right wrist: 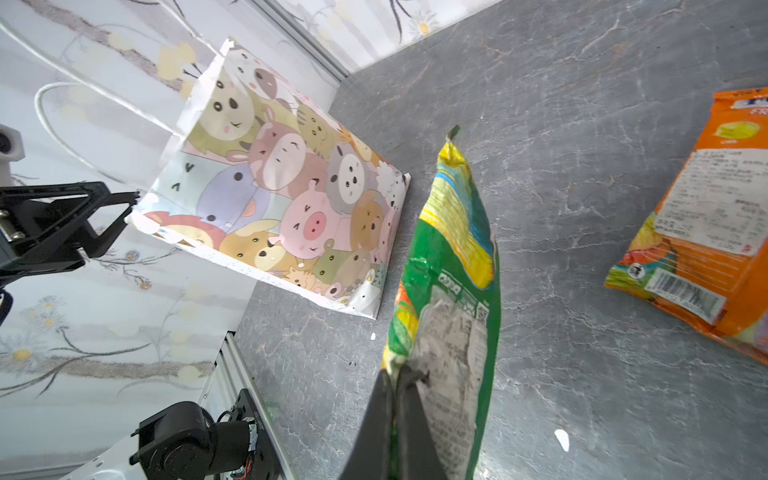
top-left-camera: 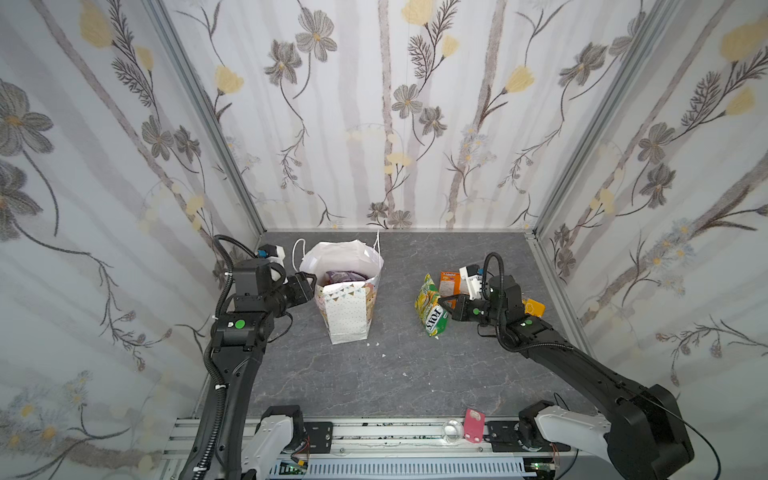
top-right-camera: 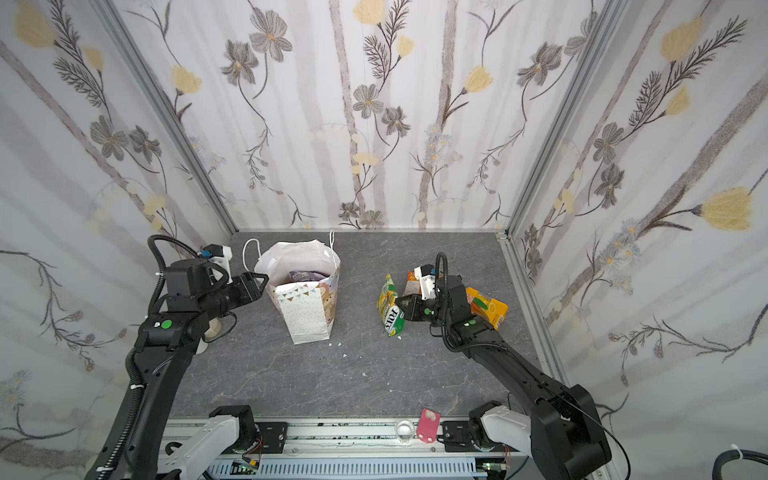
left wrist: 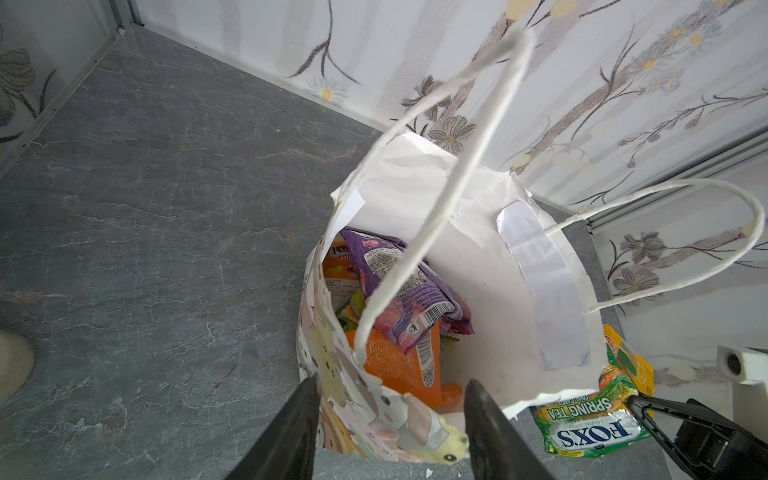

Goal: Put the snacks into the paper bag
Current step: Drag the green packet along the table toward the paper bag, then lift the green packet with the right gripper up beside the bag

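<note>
Down at the bottom edge of both top views, a pink piece (top-left-camera: 473,426) and a clear round piece (top-left-camera: 452,430) sit on the metal rail (top-left-camera: 395,432). Just above that is the bare grey table (top-left-camera: 395,374), with a few white paper scraps (top-left-camera: 384,356) near the middle. Now the action. Right of centre, the right gripper (right wrist: 401,376) is clenched tight on one edge of the green-yellow FOX'S packet (right wrist: 453,270). The packet stands on edge, and I can't tell whether its lower end touches the table. Left of centre, the paper bag (top-left-camera: 347,316) stands upright with its mouth open, well apart from that packet. The left gripper (left wrist: 392,379) is at the bag's left rim, jaws parted, one finger either side of the torn printed wall and not pressed together on it. Inside the bag, in the left wrist view, a purple packet (left wrist: 432,297) lies on top of orange packets (left wrist: 390,365). Higher in the frame, an orange packet (top-left-camera: 450,282) lies flat on the table just beyond the held one. A yellow-orange packet (top-right-camera: 486,309) lies to the right, partly hidden behind the right arm's wrist. Floral walls (top-left-camera: 374,124) close off the back.
</note>
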Tool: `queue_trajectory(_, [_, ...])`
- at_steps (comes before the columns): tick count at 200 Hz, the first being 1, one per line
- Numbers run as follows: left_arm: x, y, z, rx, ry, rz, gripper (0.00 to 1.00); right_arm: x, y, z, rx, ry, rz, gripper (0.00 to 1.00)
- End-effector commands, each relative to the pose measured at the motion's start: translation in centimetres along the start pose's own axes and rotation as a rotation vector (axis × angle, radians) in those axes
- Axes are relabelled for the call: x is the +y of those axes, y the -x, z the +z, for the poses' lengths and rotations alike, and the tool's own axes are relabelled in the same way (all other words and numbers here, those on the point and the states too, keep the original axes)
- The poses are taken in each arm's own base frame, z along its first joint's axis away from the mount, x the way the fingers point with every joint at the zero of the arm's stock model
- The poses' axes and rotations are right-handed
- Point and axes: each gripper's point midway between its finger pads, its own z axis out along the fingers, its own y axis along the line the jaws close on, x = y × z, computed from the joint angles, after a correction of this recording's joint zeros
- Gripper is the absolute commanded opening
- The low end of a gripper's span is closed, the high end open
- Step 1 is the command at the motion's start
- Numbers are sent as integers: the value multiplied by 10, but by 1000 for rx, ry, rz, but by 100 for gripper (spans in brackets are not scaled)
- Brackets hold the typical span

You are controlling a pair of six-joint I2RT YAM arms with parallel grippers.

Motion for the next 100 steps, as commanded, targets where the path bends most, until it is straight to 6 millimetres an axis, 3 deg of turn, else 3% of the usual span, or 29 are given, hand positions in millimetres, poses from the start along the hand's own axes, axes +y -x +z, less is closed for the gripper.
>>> queue_trajectory(1, [-3,-2,0,6,-19,3,55,27,15,-3,-20,51,-38,0])
queue_trajectory(44, [-2,-5,2,16,-20,4,55,68,27,-5,-29,111,-111,0])
queue_trajectory(100, [-1,-6,1,17,-19,7,55,98,32,-9,-31,161,-182,0])
